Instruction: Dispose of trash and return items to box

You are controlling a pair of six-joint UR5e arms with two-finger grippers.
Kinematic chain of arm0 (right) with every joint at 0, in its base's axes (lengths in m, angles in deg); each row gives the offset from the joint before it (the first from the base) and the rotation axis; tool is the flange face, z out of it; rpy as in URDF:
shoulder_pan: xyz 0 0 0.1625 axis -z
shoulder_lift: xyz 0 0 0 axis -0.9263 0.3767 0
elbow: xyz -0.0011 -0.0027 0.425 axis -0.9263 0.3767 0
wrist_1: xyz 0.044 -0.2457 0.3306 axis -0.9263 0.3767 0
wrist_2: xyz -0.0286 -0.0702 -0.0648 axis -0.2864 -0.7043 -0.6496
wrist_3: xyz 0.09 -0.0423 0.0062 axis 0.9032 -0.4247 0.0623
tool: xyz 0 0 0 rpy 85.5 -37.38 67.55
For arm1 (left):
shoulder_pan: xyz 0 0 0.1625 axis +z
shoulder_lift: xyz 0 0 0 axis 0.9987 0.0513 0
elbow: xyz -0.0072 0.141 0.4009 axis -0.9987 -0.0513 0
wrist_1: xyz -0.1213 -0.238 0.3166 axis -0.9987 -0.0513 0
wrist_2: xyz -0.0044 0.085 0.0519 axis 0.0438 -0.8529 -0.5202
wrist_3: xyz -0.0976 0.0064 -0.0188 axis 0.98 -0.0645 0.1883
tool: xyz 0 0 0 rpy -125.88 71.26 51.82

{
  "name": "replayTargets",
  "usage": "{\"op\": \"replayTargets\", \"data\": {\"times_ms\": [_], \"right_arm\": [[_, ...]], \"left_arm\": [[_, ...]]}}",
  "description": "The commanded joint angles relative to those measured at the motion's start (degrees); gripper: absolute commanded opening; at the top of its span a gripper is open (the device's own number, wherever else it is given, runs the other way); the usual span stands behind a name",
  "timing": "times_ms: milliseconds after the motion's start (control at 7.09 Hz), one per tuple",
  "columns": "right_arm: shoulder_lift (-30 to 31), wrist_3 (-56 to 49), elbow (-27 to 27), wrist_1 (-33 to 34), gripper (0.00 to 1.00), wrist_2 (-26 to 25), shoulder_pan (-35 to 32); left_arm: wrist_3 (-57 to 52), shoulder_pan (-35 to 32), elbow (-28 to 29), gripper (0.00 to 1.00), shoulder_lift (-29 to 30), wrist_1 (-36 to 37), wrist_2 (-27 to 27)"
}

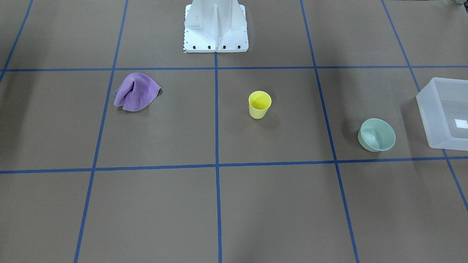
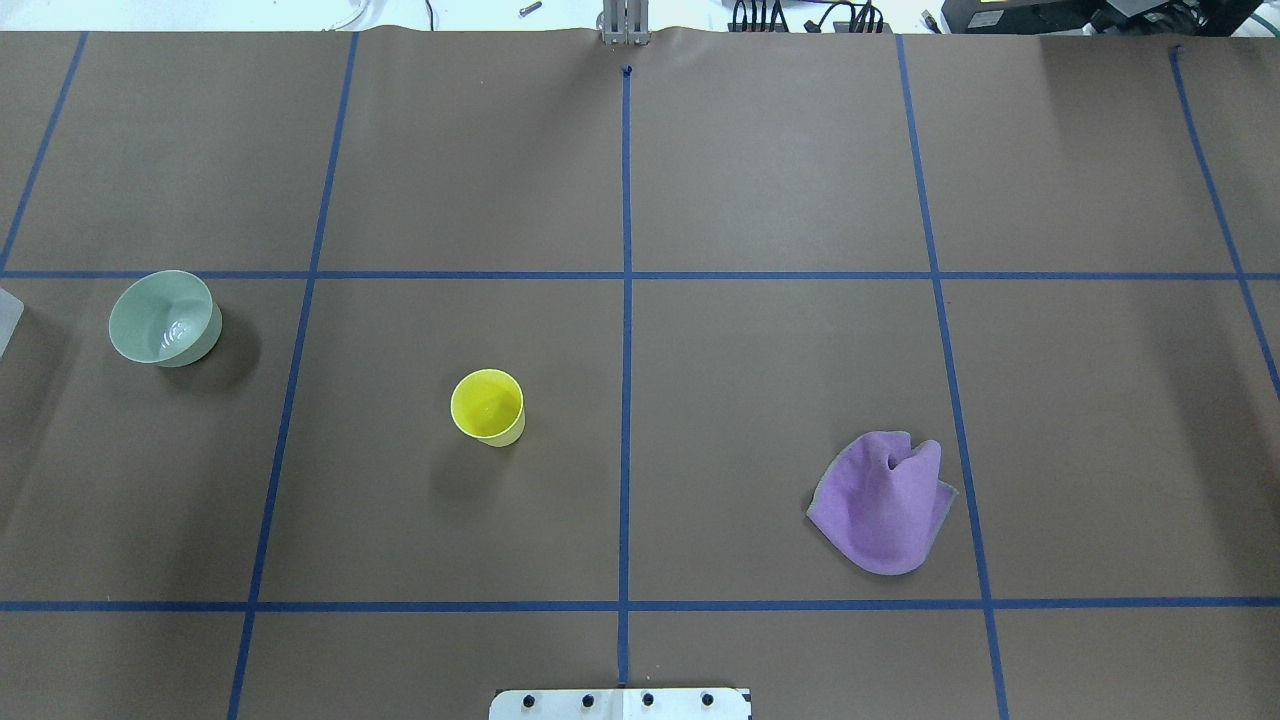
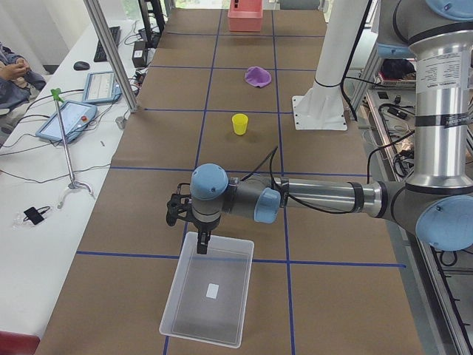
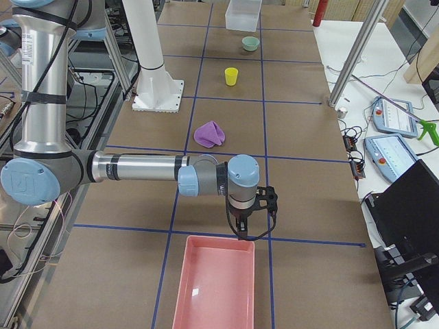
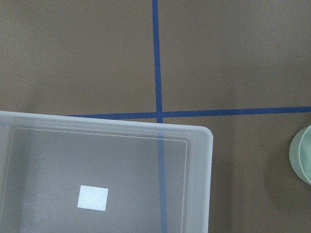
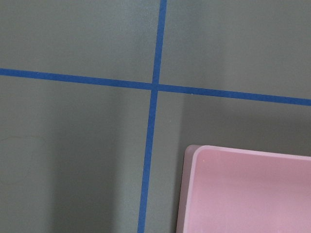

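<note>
Mid-table we see yellow cup [image 1: 260, 105] upright, mint bowl [image 1: 376, 134] near tub [image 1: 427, 117], both outside it. Left gripper [image 3: 200, 246] over tub's edge, right gripper [image 4: 241, 230] over pink tray [image 4: 218, 239]; finger spacing unclear for both.

Bright yellow cup [image 1: 260, 105], pale mint-green bowl [image 1: 376, 134], frosted-white translucent box [image 1: 435, 109] with a white label [image 1: 461, 123], purple cloth [image 1: 136, 91] and pink tray [image 4: 216, 288] on a brown table [image 1: 278, 204] gridded with blue tape lines [image 1: 217, 166]

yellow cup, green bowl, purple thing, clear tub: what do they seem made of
Yellow cup: likely smooth plastic, glossy inside. Green bowl: probably plastic, shiny highlights. Purple thing: soft matte fabric, crumpled into folds. Tub: frosted translucent plastic; the tape line shows through it.
</note>
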Motion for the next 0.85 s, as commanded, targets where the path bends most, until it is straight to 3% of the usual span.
{"op": "replayTargets", "data": {"times_ms": [0, 705], "right_arm": [[0.0, 0.0, -0.1, 0.2, 1.00, 1.3, 0.2], [0.0, 0.2, -0.3, 0.1, 1.00, 1.2, 0.2]], "left_arm": [[0.0, -0.1, -1.1, 0.98, -0.4, -0.2, 1.7], [0.8, 0.0, -4.1, 0.98, -3.1, -0.1, 0.7]]}}
